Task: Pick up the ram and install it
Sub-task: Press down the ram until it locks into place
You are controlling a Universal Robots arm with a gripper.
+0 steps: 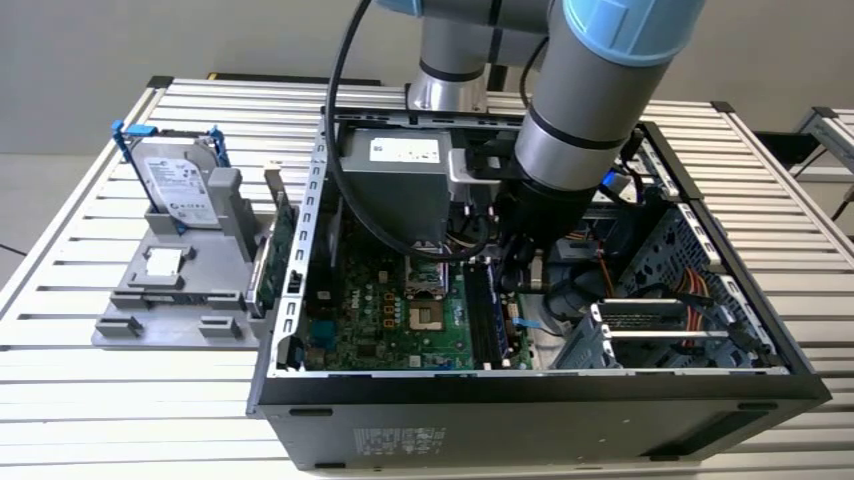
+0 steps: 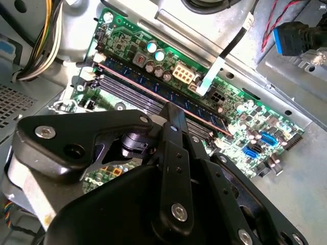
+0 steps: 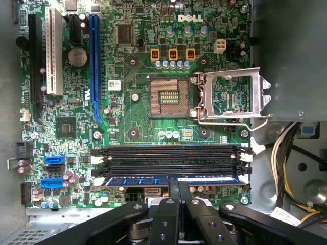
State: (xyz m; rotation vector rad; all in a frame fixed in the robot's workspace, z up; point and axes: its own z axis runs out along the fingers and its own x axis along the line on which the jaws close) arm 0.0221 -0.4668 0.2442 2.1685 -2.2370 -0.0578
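1. We record the ram point(image 3: 173, 180) lying in the motherboard point(image 3: 138, 117) slot nearest the gripper point(image 3: 178, 190).
2. We note its fingers point(image 3: 184, 191) clenched together just above the ram.

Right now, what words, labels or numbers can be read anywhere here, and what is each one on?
motherboard: a white maker's logo, a brand mark, left unquoted.
white sticker on the motherboard: too small to read.
power supply label: too small to read.
hard drive label: blurred.
computer case label: too small to read.
ram: no print that can be read.
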